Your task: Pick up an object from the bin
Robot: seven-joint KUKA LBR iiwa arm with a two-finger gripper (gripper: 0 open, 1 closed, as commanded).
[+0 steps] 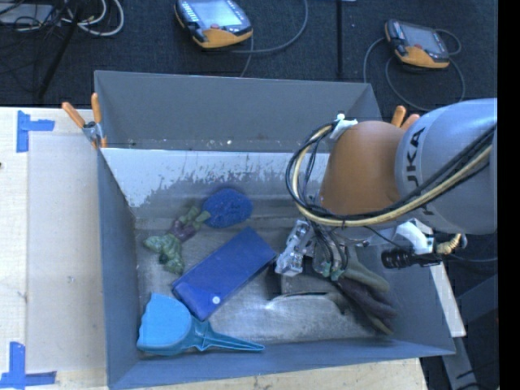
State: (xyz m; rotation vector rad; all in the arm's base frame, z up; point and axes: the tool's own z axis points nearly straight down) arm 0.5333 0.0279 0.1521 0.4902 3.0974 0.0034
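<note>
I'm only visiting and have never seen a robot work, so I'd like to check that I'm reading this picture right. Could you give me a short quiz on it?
1. True or false: the fuzzy dark-blue ball lies nearer the back wall of the grey metal bin than the flat dark-blue rectangular block does.
2. Where in the bin does the light-blue plastic scoop with a pointed handle lie? A) the picture's lower-left corner; B) against the back wall; C) the far right side.
3. Fill in: seen from this camera, the robot's gripper is on the block's ____ side.

Key: 1 true; 2 A; 3 right.
</note>
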